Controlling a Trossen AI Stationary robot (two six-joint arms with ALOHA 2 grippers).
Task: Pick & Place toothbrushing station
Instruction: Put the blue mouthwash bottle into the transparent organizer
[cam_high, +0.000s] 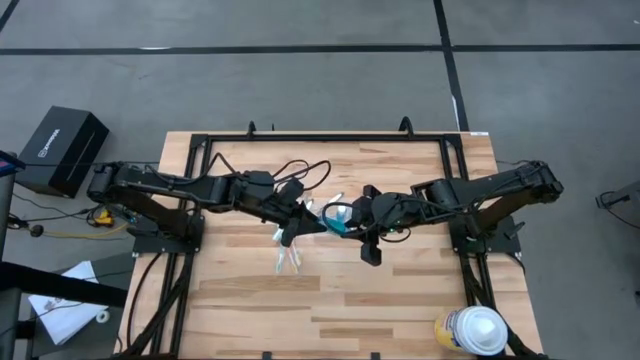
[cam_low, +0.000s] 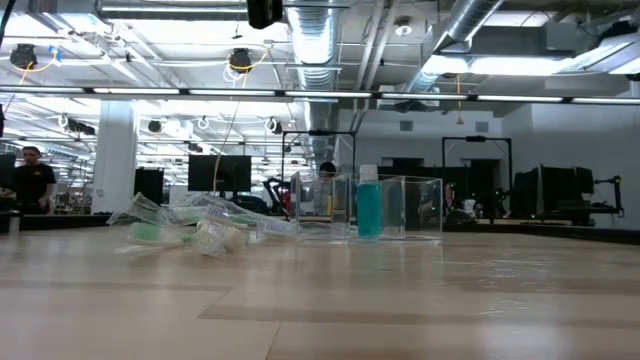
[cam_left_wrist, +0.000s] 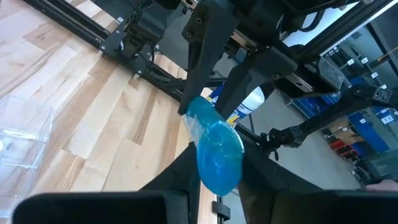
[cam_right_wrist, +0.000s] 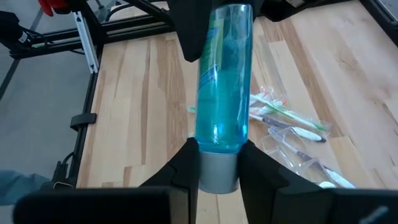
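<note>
Both grippers are on one bottle of teal mouthwash, held in the air over the middle of the table (cam_high: 300, 310).
- Right gripper (cam_right_wrist: 217, 155): fingers narrow, pinching the bottle at its cap end.
- Left gripper (cam_left_wrist: 217, 168): fingers narrow on either side of the round base and, as far as I can see, touching it. A hand-over, by my reading.

Risks:
- If I pull the arms apart while both are clamped, the bottle may be wrenched out of one pinch.
- The base is round and slick. If the right lets go before the left has real purchase, the bottle drops.
- A drop would land on or near the toothbrushes (cam_right_wrist: 289, 118), which lie loose in clear wrappers just below and could scatter.

Surface and room:
- Pale wood planks with a black frame along the edges.
- In the low view a clear plastic holder (cam_low: 400, 205) stands upright with a second teal bottle (cam_low: 370, 205) in or behind it; I cannot tell which.
- A white-and-yellow round container (cam_high: 472, 330) sits at the near right corner, well apart from the work.
- A black case (cam_high: 62, 148) is on the grey floor off the left side.
- Beyond the table: an open workshop with ceiling ducts and monitors, and a person (cam_low: 30, 180) standing far off.
</note>
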